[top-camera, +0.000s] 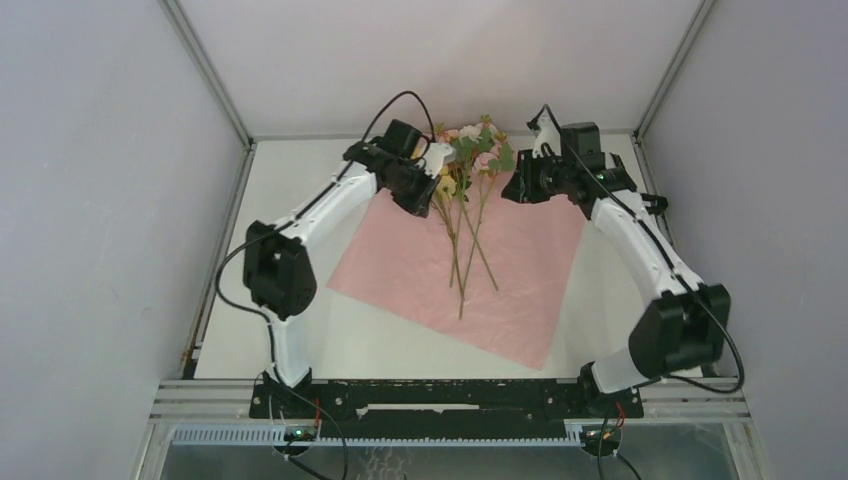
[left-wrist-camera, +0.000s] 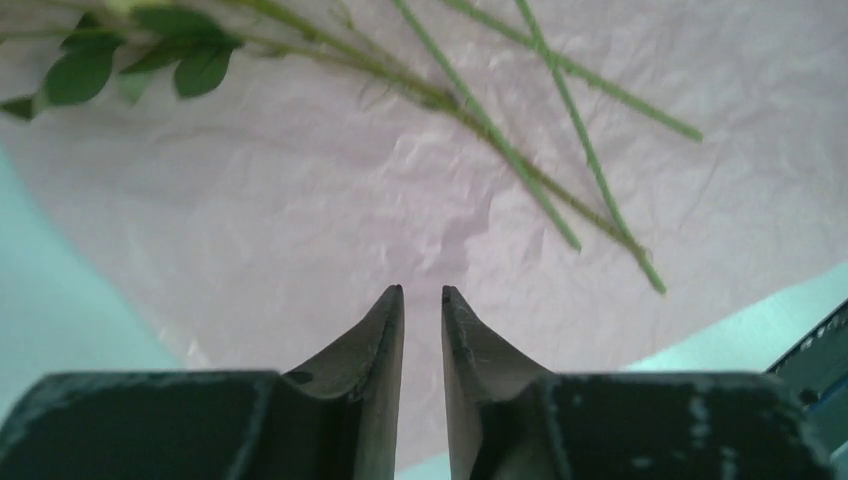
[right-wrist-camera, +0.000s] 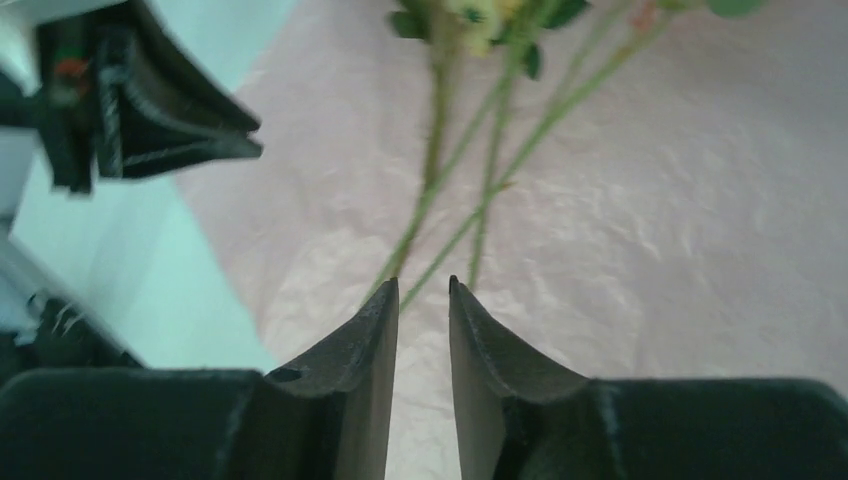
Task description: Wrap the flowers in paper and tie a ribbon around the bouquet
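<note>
A: Item 1, paper [top-camera: 400, 270]?
B: Flat on table [top-camera: 300, 345], pink face up, corners at approx 12/3/6/9. No fold, no edge lifted. Status: not wrapped.
A: Item 2, flowers [top-camera: 466, 190]?
B: Lying loose on the paper. Blooms at the 12 corner, stems run twd 6 and cross, ends near the sheet's lower edge. Status: placed, not bundled.
A: Item 3, ribbon?
B: Not in any view. Tie not begun, by my reckoning.
A: Left gripper [left-wrist-camera: 422, 292]?
B: At 11 of the sheet, just beside the blooms. Jaws a narrow slit apart, nothing btwn them. Hangs over bare paper, stems lie beyond the tips.
A: Right gripper [right-wrist-camera: 422, 283]?
B: At 1, other side of the blooms. Slit a touch wider, also empty, stems just past the tips.
A: Tally?
B: Done: flowers laid on sheet. Left: fold paper round stems into a cone, then the ribbon. Est. early stage.
</note>
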